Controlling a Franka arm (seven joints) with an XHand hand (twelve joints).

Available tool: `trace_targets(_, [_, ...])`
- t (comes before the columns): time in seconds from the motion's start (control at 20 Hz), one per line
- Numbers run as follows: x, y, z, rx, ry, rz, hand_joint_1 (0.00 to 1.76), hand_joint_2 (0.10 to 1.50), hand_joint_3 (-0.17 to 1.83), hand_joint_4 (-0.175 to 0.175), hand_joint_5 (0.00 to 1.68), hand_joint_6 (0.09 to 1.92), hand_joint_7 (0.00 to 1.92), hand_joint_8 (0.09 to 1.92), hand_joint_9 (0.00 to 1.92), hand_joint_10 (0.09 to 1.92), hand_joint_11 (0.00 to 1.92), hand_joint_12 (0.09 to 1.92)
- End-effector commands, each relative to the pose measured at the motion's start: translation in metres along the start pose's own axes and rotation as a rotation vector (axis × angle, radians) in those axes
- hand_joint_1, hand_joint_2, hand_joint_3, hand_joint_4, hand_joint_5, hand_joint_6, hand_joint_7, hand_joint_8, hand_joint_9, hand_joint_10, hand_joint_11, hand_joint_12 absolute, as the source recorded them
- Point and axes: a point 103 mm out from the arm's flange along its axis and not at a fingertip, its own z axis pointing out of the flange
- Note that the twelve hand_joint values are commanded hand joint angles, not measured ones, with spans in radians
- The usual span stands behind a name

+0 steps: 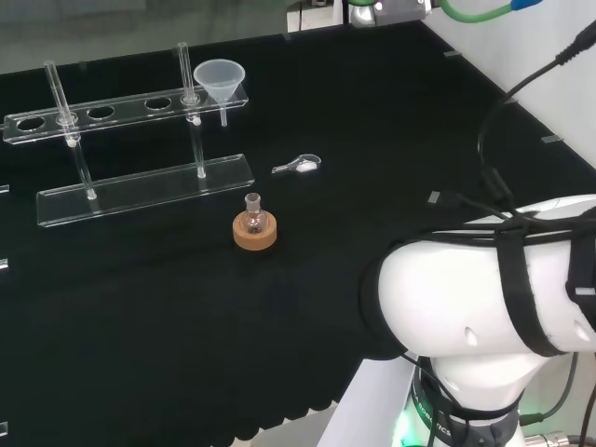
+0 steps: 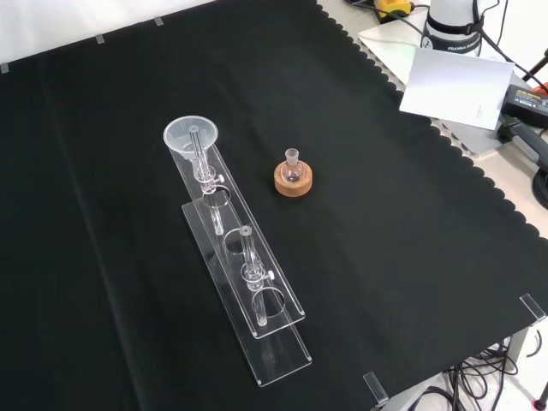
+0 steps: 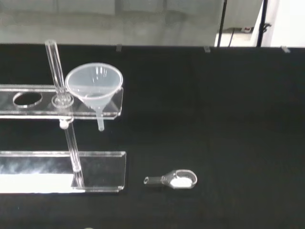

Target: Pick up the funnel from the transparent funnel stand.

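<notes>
We see a tabletop covered in black cloth. A clear plastic cone-shaped funnel sits in the end hole of a transparent two-tier funnel stand, at the stand's right end in the head view and its far end in the front view. Its spout hangs below the upper shelf. To the stand's right in the head view lies a small clear glass scoop holding white powder. Nearer, a small round glass flask stands upright on a cork ring. The arm's white link fills the near right of the head view. We cannot tell how the hand is set.
</notes>
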Motion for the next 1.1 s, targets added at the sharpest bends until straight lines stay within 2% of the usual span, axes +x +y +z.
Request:
trace_targets(0.05, [0.008, 0.004, 0.000, -0.019, 0.014, 0.055, 0.00, 1.12, 0.46, 0.047, 0.12, 0.09, 0.00, 0.24, 0.10, 0.48, 0.00, 1.25])
trace_targets(0.1, [0.005, 0.006, 0.003, -0.022, 0.022, 0.052, 0.00, 1.12, 0.46, 0.047, 0.12, 0.09, 0.00, 0.24, 0.10, 0.48, 0.00, 1.25])
trace_targets(0.15, [-0.009, 0.010, 0.006, -0.016, 0.104, -0.006, 0.00, 1.12, 0.45, 0.048, 0.12, 0.09, 0.00, 0.24, 0.10, 0.48, 0.00, 1.25])
trace_targets(0.3, [-0.019, 0.018, 0.011, -0.034, 0.094, 0.026, 0.00, 1.12, 0.45, 0.048, 0.12, 0.09, 0.00, 0.25, 0.10, 0.50, 0.00, 1.26])
trace_targets(0.5, [-0.021, 0.040, 0.017, -0.007, 0.072, 0.056, 0.00, 1.12, 0.45, 0.047, 0.12, 0.09, 0.00, 0.26, 0.10, 0.51, 0.00, 1.26])
trace_targets(0.65, [-0.011, 0.067, 0.024, 0.018, 0.051, 0.042, 0.00, 1.12, 0.44, 0.047, 0.12, 0.09, 0.00, 0.26, 0.10, 0.51, 0.00, 1.26])
trace_targets(1.1, [0.029, 0.153, 0.053, 0.080, 0.040, -0.044, 0.00, 1.11, 0.43, 0.044, 0.12, 0.09, 0.00, 0.27, 0.10, 0.52, 0.00, 1.26])
